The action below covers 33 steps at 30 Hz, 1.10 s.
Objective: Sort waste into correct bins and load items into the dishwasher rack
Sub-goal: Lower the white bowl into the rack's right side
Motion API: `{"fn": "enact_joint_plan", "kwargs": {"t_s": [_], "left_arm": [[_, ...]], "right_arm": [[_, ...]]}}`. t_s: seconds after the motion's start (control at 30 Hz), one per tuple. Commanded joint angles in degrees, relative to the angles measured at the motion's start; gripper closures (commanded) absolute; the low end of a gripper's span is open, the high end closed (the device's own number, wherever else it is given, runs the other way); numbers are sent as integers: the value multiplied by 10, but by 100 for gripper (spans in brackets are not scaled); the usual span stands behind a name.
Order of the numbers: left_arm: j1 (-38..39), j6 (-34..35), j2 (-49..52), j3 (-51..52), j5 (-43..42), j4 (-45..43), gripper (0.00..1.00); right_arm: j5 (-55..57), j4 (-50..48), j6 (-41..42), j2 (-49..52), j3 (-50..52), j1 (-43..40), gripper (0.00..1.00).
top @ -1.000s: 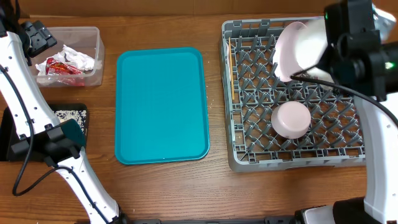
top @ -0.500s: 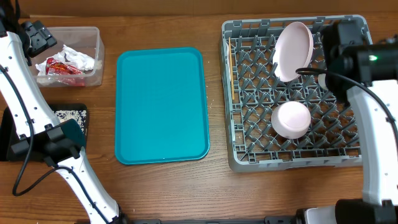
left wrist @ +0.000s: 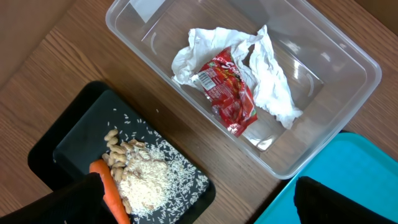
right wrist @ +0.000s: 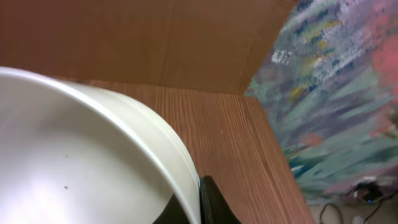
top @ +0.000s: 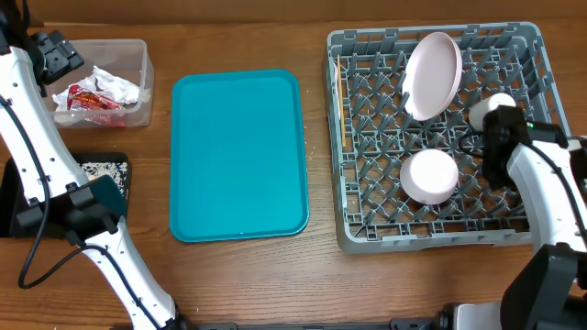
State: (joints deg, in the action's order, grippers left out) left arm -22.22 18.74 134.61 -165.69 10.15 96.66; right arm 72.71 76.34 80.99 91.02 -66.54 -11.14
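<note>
Across the wooden surface, your right pincer, clamped on the rim of a small white bowl, is dropping past the plate into the dishwasher rack, while your left pincer is hanging spread.

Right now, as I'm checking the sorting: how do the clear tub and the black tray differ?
The clear tub is see-through and deeper; the black tray is opaque and shallower. The tub holds a red wrapper and white napkin; the tray holds a carrot and grainy scraps. Both are rectangular and sit on the table.
</note>
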Motion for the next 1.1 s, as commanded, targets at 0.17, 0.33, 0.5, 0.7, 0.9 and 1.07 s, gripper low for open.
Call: {"fn": "enact_joint_plan", "kwargs": {"t_s": [0.17,0.33,0.5,0.7,0.9,1.07], "left_arm": [[1,1,-2,-5,8,1,0],[1,1,-2,-5,8,1,0],[1,1,-3,-5,8,1,0],[1,1,-3,-5,8,1,0],[1,1,-2,-5,8,1,0],[1,1,-3,-5,8,1,0]], "right_arm": [[41,-58,19,-11,11,-39,96],[61,-118,-39,-8,35,-40,96],[94,-200,-144,-5,50,-40,96],[78,-292,-280,-5,65,-40,96],[79,-313,-305,0,84,-41,96],[78,-333,-360,32,88,-40,92]]}}
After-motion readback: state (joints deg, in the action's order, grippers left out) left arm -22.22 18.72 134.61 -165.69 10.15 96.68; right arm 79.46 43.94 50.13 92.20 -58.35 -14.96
